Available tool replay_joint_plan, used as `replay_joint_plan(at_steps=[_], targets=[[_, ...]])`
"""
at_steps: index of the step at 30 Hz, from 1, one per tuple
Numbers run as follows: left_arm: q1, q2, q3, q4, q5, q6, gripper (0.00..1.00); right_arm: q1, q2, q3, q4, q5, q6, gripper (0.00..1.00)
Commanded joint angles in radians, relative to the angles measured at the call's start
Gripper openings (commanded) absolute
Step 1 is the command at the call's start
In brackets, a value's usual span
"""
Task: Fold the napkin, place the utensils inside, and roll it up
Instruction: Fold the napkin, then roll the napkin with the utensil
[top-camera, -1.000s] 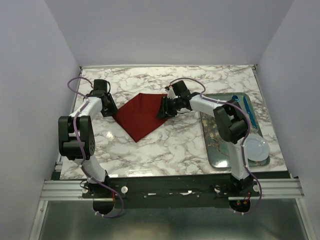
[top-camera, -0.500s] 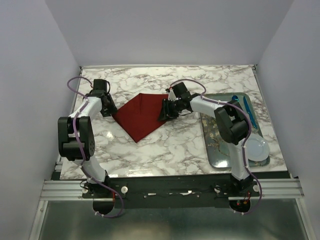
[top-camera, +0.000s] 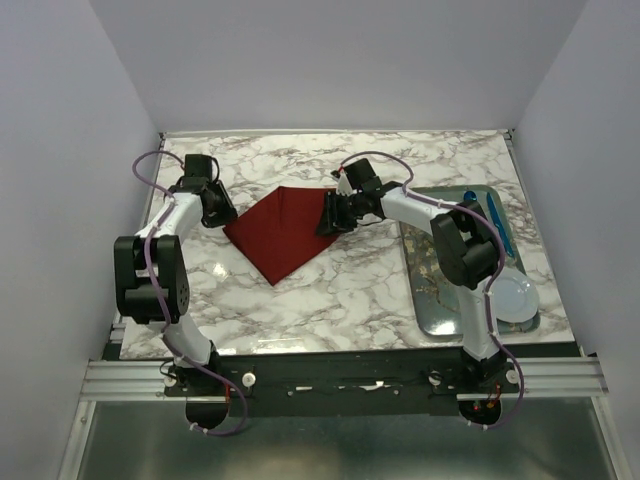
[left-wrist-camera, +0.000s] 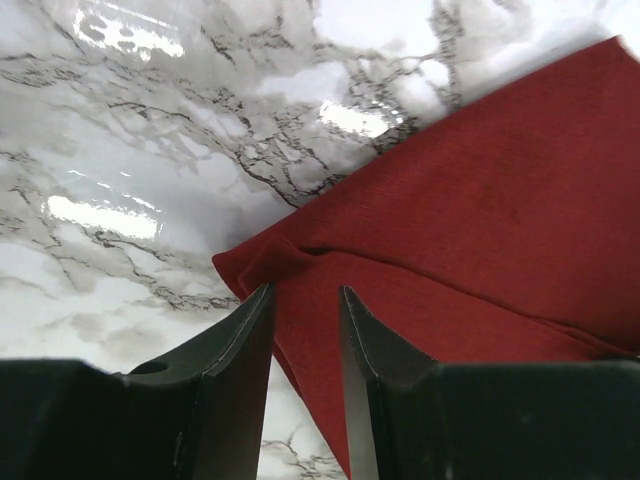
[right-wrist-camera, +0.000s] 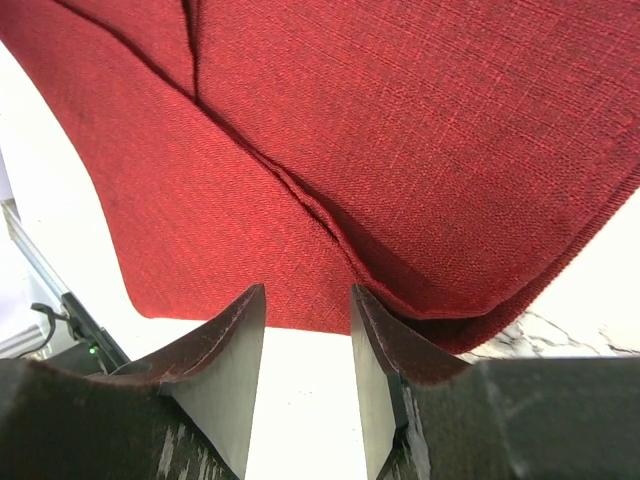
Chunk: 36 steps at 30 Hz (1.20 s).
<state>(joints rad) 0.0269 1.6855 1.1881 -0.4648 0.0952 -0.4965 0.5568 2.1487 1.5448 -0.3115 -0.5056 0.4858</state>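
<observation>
napkin (top-camera: 283, 228) lies folded into an uneven four-sided shape on the table (top-camera: 330, 290). left gripper (left-wrist-camera: 305, 292) straddles 1 corner and right gripper (right-wrist-camera: 308, 292) the opposite one, both jaws part-way apart, clamping nothing. risk: a shallow pinch catches only 1 layer, peeling the fold open.

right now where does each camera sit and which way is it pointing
Top external: above and behind the bases, looking down at the marble table, dark red napkin and tray; left arm and right arm show whole.
Left wrist: on the left arm, low, facing the napkin's corner nearest it; its own fingers show at the bottom.
Right wrist: on the right arm, close over the napkin's opposite edge; its own fingers show too.
Shared: all three see the napkin.
</observation>
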Motion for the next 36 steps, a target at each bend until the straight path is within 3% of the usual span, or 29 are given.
replay_joint_plan(at_steps=[1,11,17,20,28,36], targets=[[0.013,0.071,-0.011,-0.017,-0.029,0.027,0.39,0.000,-0.050,-0.020,-0.026,0.053,-0.032,0.48],[0.013,-0.006,0.033,-0.040,-0.014,0.026,0.43,0.000,-0.003,0.095,-0.051,0.039,-0.023,0.48],[0.016,-0.067,0.048,-0.055,-0.019,0.027,0.48,0.000,0.028,0.034,-0.064,0.117,-0.064,0.48],[0.022,-0.093,0.028,-0.032,0.000,0.000,0.54,0.000,0.014,-0.002,-0.066,0.162,-0.090,0.48],[0.025,-0.220,-0.019,-0.028,-0.058,-0.178,0.61,0.044,-0.052,0.138,-0.194,0.326,-0.164,0.50],[0.027,-0.369,-0.094,-0.129,-0.279,-0.313,0.66,0.285,-0.103,0.170,-0.218,0.627,-0.282,0.78]])
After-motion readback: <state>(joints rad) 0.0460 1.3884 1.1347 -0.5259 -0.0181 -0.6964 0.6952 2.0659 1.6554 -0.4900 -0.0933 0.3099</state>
